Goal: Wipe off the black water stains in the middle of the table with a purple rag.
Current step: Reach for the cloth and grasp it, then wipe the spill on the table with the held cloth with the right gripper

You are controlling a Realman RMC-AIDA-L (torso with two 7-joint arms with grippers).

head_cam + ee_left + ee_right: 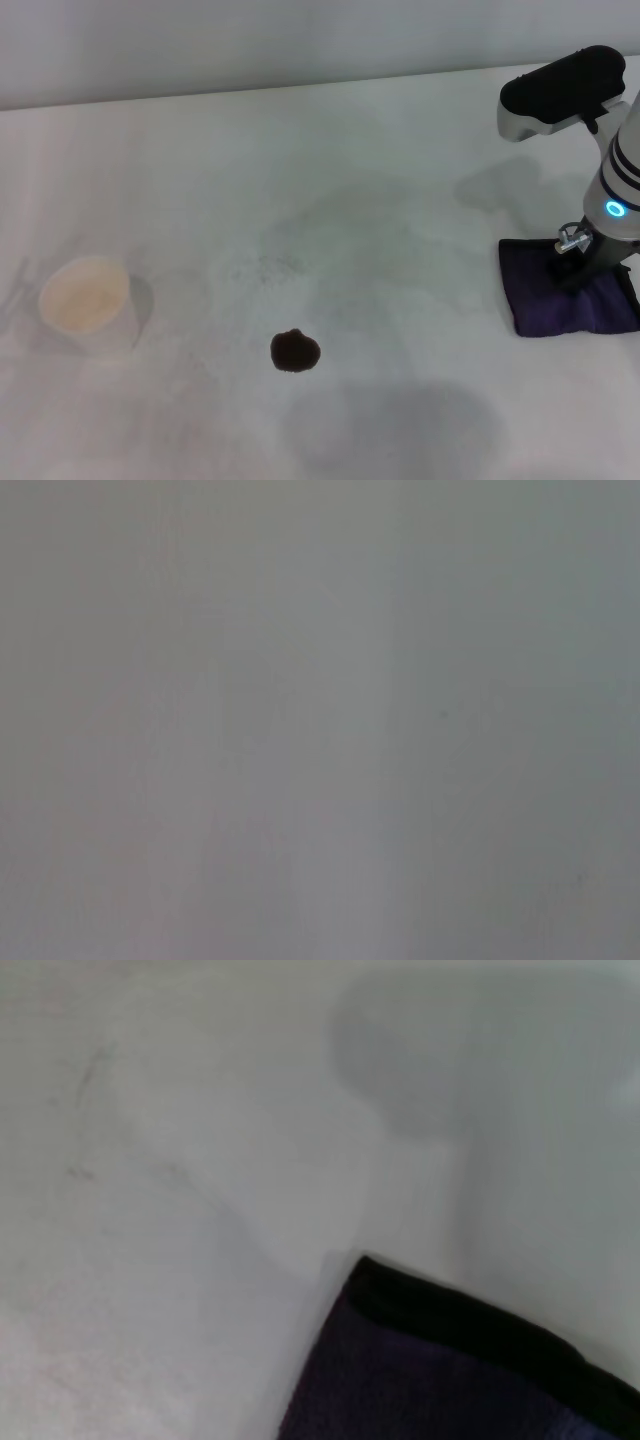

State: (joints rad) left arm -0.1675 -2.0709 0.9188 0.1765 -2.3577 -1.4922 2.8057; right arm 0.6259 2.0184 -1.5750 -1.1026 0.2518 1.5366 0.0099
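The black water stain (295, 351) is a small dark brown-black blot on the white table (380, 150), near the front middle. The purple rag (545, 300) lies flat at the right edge, dark purple with black edging. My right gripper (588, 268) reaches down onto the rag's upper middle. The right wrist view shows one black-edged corner of the rag (440, 1380) on the table (200, 1160) from close up. The stain lies well left of the rag, apart from it. My left gripper is out of view; the left wrist view shows only a plain grey surface.
A white paper cup (87, 300) stands at the left of the table. A faint grey speckled smudge (270, 268) lies just behind the stain. The table's far edge meets a pale wall at the back.
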